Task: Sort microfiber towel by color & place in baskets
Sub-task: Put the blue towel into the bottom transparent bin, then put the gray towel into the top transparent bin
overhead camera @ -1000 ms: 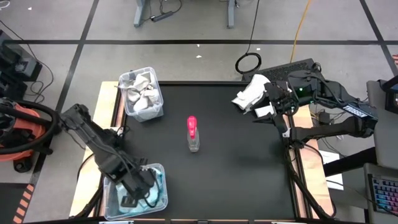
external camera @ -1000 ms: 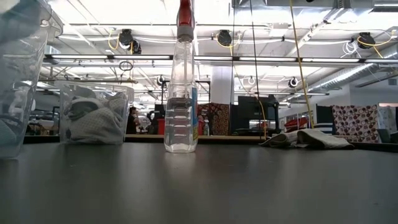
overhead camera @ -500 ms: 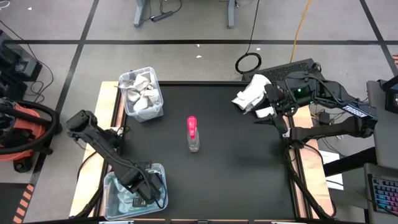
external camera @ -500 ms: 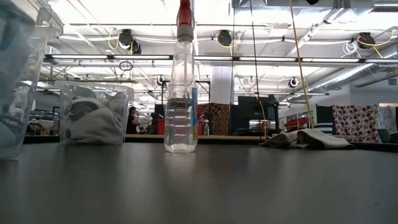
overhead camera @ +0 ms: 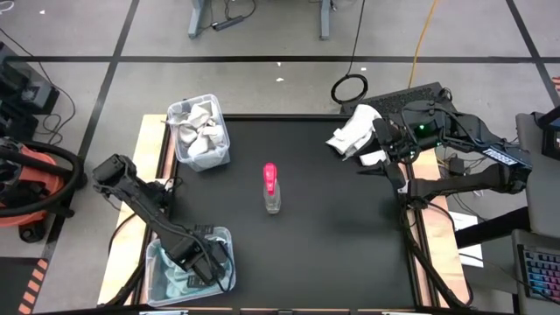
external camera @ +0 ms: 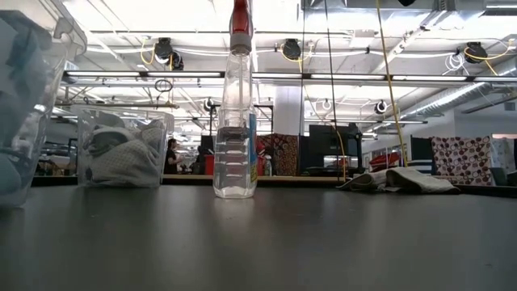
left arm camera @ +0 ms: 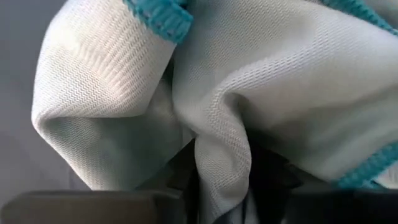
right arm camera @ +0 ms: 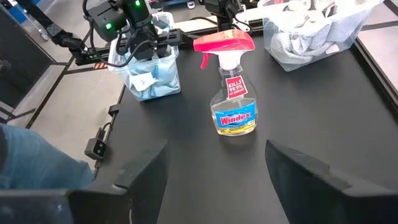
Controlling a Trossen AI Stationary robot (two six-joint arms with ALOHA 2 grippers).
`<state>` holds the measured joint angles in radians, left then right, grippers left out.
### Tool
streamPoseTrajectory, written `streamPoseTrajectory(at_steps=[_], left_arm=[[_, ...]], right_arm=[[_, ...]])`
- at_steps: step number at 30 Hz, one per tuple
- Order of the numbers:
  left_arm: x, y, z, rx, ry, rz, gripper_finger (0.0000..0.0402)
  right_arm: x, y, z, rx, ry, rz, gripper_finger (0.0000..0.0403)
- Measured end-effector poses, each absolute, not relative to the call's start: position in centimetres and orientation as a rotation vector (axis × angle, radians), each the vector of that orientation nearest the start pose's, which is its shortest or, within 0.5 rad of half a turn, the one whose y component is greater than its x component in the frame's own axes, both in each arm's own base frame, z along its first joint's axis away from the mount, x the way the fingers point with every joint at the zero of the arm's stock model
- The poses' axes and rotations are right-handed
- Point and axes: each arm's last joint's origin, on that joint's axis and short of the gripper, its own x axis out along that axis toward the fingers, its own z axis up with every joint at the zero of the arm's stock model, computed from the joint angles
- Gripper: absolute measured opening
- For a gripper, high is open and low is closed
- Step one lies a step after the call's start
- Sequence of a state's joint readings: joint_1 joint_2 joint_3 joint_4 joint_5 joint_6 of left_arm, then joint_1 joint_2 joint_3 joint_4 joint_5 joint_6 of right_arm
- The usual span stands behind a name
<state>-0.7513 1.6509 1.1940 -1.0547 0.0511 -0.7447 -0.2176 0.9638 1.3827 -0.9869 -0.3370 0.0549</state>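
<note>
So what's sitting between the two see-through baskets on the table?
Nothing: from above, only bare black table lies between the white-towel basket and the blue-towel basket. The spray bottle stands off to the side.

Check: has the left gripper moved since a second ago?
Yes. The left gripper shifted slightly toward the spray bottle side of the blue-towel basket.

The spray bottle carries a "Windex" label and "KILLS 99.9%".

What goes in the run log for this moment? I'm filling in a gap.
left gripper: down in near bin, on blue towel | right gripper: open, waiting beside white towels | far bin: white towels | spray bottle: upright, mid-table
</note>
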Motion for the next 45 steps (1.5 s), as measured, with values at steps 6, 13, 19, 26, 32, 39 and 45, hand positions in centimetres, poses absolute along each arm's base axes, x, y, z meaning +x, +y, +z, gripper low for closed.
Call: streamPoseTrajectory(at_steps=[6, 13, 19, 26, 32, 39, 45], left_arm=[[20.9, -19.8, 24.2, -0.113, 1.498, -0.135, 0.0161], [20.2, -18.8, 29.2, -0.173, 1.332, -0.224, 0.018], [19.3, -17.9, 32.4, -0.216, 1.226, -0.258, 0.018], [18.1, -16.5, 34.8, -0.255, 1.155, -0.231, 0.018], [17.7, -14.3, 37.1, -0.254, 1.011, -0.132, 0.018], [17.8, -11.2, 39.3, -0.113, 0.791, 0.034, 0.018], [18.1, -8.6, 40.3, 0.03, 0.674, 0.183, 0.018]], right_arm=[[14.7, -2.4, 42.4, 0.169, 0.548, 0.105, 0.0255], [14.6, -3.1, 42.4, 0.116, 0.543, 0.048, 0.0255], [14.4, -4.0, 42.3, 0.084, 0.54, 0.006, 0.0255], [14.2, -4.9, 42.3, 0.06, 0.54, -0.045, 0.0255], [14.3, -5.8, 42.1, 0.067, 0.551, -0.09, 0.0255], [14.8, -7.0, 41.6, 0.067, 0.599, -0.191, 0.0255], [15.2, -8.2, 41.0, 0.058, 0.663, -0.309, 0.0255]])
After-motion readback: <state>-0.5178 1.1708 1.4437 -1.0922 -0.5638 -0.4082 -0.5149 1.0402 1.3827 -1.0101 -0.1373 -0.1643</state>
